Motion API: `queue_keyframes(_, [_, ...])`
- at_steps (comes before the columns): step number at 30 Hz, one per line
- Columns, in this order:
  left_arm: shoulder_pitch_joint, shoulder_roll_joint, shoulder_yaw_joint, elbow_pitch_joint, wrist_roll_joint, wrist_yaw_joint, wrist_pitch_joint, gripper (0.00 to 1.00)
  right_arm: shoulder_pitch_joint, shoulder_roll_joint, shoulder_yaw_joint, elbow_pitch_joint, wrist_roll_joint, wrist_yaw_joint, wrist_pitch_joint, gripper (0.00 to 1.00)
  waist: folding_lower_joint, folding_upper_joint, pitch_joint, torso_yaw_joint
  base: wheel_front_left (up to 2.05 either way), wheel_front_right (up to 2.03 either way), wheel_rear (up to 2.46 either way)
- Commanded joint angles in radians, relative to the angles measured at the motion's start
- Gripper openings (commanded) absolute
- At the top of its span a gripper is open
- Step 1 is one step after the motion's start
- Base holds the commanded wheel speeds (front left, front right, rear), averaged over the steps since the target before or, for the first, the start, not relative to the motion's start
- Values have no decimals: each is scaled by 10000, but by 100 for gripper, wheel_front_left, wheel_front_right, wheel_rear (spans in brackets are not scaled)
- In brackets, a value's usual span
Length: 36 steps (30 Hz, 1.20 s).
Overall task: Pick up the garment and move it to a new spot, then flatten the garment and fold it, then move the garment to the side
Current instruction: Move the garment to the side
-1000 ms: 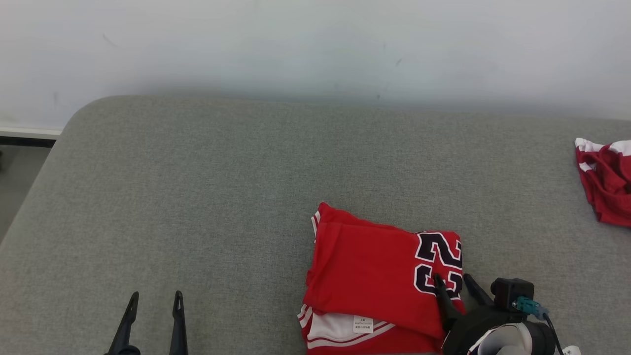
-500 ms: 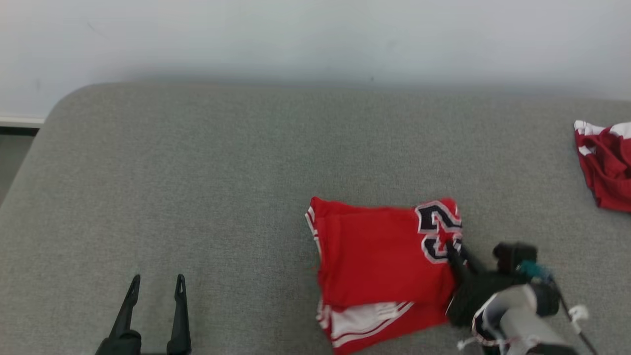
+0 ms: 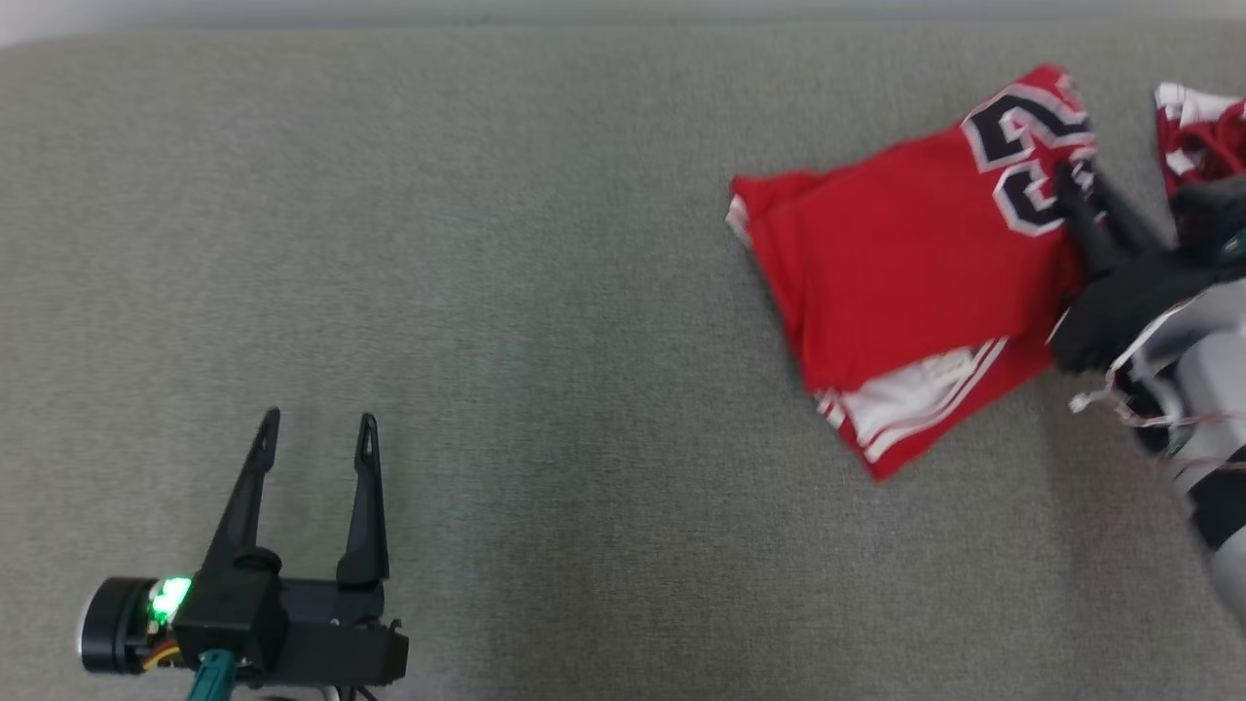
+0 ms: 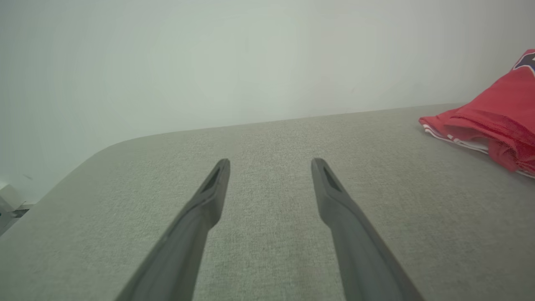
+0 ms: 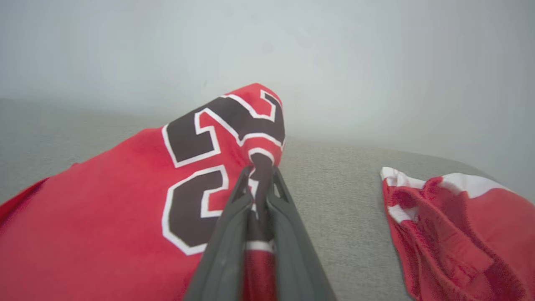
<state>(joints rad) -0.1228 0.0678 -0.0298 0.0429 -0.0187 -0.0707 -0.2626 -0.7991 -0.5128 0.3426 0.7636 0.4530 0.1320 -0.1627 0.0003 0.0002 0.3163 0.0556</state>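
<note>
Right gripper (image 5: 260,175) pinches the folded jersey (image 3: 896,263) by its edge; left gripper (image 3: 319,419) stands wide. Drag low and slowly; through the blur, the fold seems loose.

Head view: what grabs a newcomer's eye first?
The folded red jersey with its black number, at the upper right of the grey surface, with the right gripper shut on its numbered corner. Next, a second red garment bunched at the right edge beside it. The left gripper is open at the lower left, holding nothing.
</note>
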Motion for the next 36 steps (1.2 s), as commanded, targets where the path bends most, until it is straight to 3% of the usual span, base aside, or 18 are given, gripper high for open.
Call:
queue_keyframes(1, [-229, 54, 3, -95, 108, 16, -29, 100, -260, -205, 38, -113, 95, -33, 27, 0, -3, -2, 1040, -764, 0, 0, 0])
queue_keyframes(11, [-930, 574, 144, -1040, 259, 77, -27, 100, -1593, -2305, 371, -1165, 432, -33, 577, 0, -3, -2, 2294, -1895, 0, 0, 0])
queue_keyframes(16, [-1151, 828, 112, -1589, 465, 141, -29, 100, -2254, -3007, 325, -1387, 602, -33, 964, 0, -3, -2, 2887, -2370, 0, 0, 0])
queue_keyframes(24, [-1436, 1078, -208, -2604, 751, 245, -27, 100, -3218, -4157, 236, -1058, 692, -33, 1161, 0, -3, -2, 3615, -2491, 0, 0, 0])
queue_keyframes(28, [-1457, 1162, -306, -2825, 756, 279, -27, 100, -3541, -4644, 329, -748, 601, -33, 1338, 0, -3, -2, 3749, -2431, 0, 0, 0])
queue_keyframes(34, [-1402, 1274, -340, -2920, 718, 404, -24, 100, -3899, -4626, 510, -113, 614, -33, 1246, 0, -3, -2, 3868, -2401, 0, 0, 0])
queue_keyframes(35, [-1409, 1287, -349, -2915, 709, 425, -23, 100, -3972, -4600, 561, -44, 553, -33, 1160, 38, -3, -2, 3868, -2393, 0, 0, 0])
queue_keyframes(36, [-1409, 1287, -349, -2915, 709, 425, -23, 100, -3972, -4600, 561, -44, 553, -33, 1160, 38, -3, -2, 3868, -2393, 0, 0, 0])
